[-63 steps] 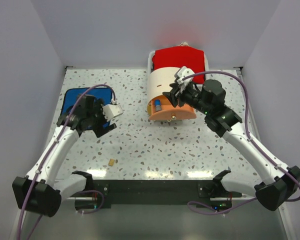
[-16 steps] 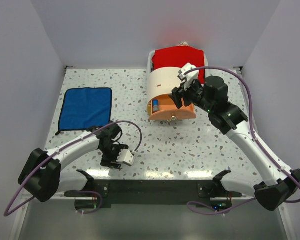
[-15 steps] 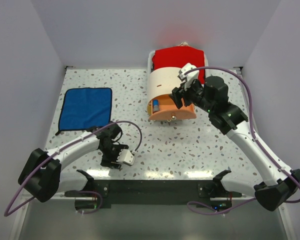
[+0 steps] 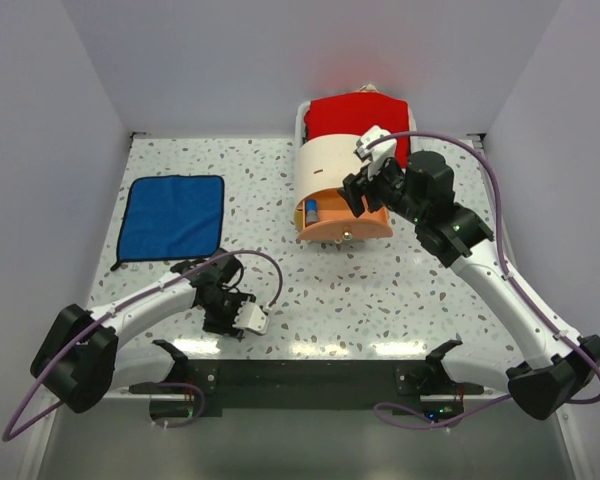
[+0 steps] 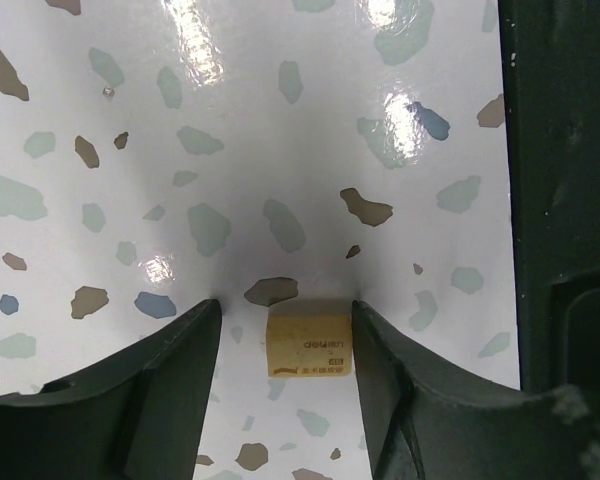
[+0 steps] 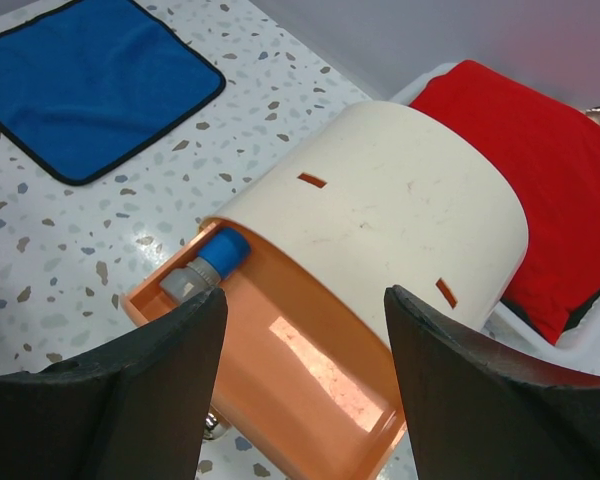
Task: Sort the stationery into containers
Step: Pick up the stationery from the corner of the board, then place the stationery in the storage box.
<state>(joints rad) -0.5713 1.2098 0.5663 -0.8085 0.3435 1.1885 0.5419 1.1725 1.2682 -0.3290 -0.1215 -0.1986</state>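
On the left, our left gripper (image 5: 287, 312) has its jaws apart, straddling the tan eraser (image 5: 309, 345). The right finger sits much nearer, so we reckon an uneven squeeze could skid or twist it. It lies by the table's (image 4: 380, 290) front edge, with open room further in. Our right gripper (image 6: 305, 295) hangs open and empty over the orange drawer (image 6: 310, 370).

Tan eraser block (image 5: 309, 343) lying flat on speckled tabletop (image 5: 280, 120), between parted jaws, dark panel (image 5: 565, 150) along right edge
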